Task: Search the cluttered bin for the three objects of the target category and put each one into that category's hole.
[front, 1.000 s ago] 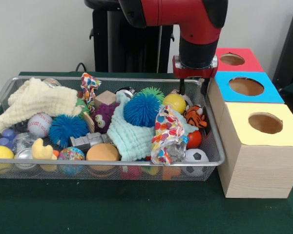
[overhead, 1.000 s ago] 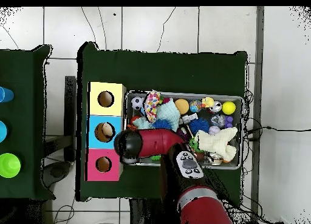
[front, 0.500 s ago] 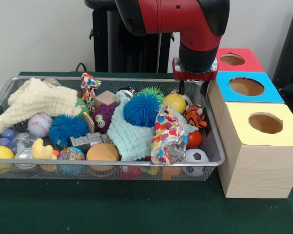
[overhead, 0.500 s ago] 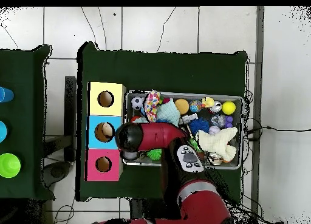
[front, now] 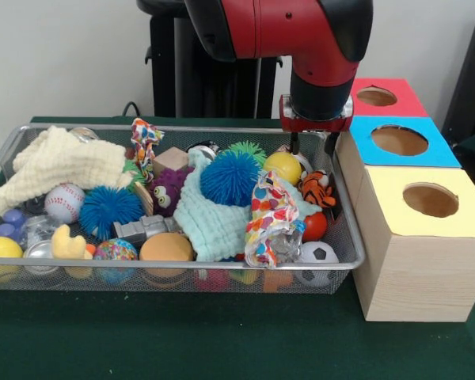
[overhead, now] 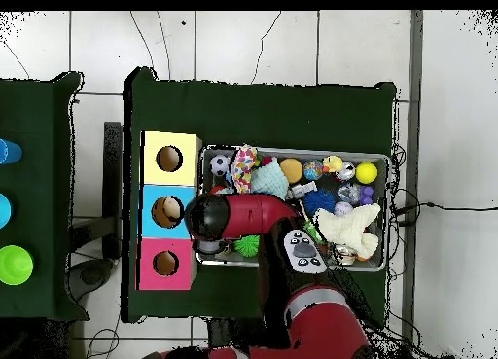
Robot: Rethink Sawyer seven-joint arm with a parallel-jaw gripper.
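Hand still in place since earlier; gripper [front: 310, 144] hanging spread, holding nothing, over yellow ball [front: 283, 167] at bin's [front: 350, 252] far right, beside blue box [front: 399, 141].

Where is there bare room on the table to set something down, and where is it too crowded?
Free: the green cloth in front of the wire bin, and in the overhead view the wide strip beyond the bin and the yellow box. Crowded: the bin's inside, toys piled edge to edge, with the gripper hanging at the end by the blue box.
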